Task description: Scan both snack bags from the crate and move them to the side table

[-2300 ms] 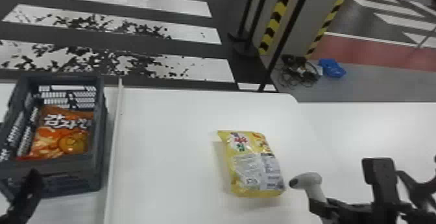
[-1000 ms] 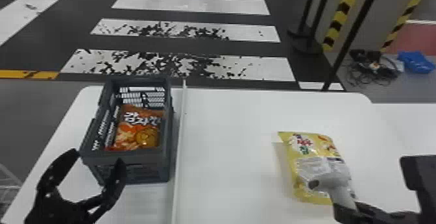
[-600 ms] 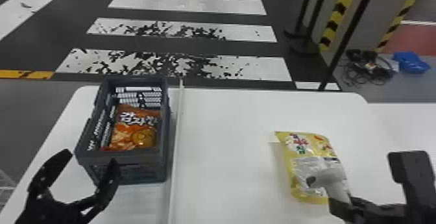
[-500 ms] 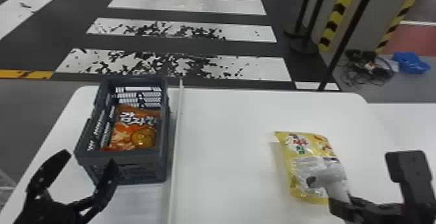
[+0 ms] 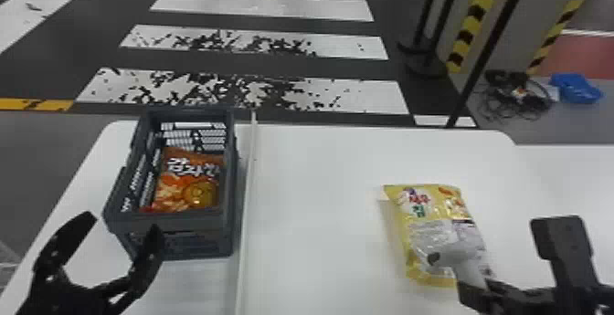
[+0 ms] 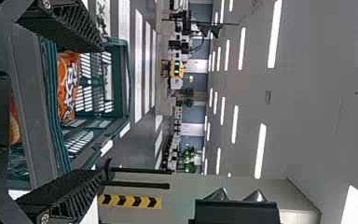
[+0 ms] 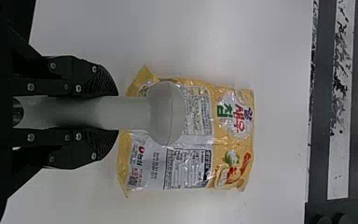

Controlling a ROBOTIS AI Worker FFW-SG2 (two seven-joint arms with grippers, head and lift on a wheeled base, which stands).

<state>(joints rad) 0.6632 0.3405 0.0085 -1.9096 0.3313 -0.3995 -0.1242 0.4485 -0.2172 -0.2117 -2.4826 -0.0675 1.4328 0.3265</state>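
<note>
Left gripper (image 5: 122, 225) black, tapered fingers (image 6: 81, 198), open lattice sides, rough-textured pads (image 6: 46, 186), silver screws (image 6: 45, 218), right gripper (image 5: 473, 293) also black, rounded ridged fingertips (image 7: 103, 85), bright screw heads (image 7: 78, 88), blocky black housing (image 5: 559, 236).

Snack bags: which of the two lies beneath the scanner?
The yellow bag, lying on the white table below the scanner in the right gripper; the orange bag sits inside the crate.

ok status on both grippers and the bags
Left gripper open by crate. Right gripper shut on scanner, over yellow bag. Orange bag in crate, near wall may block reach.
</note>
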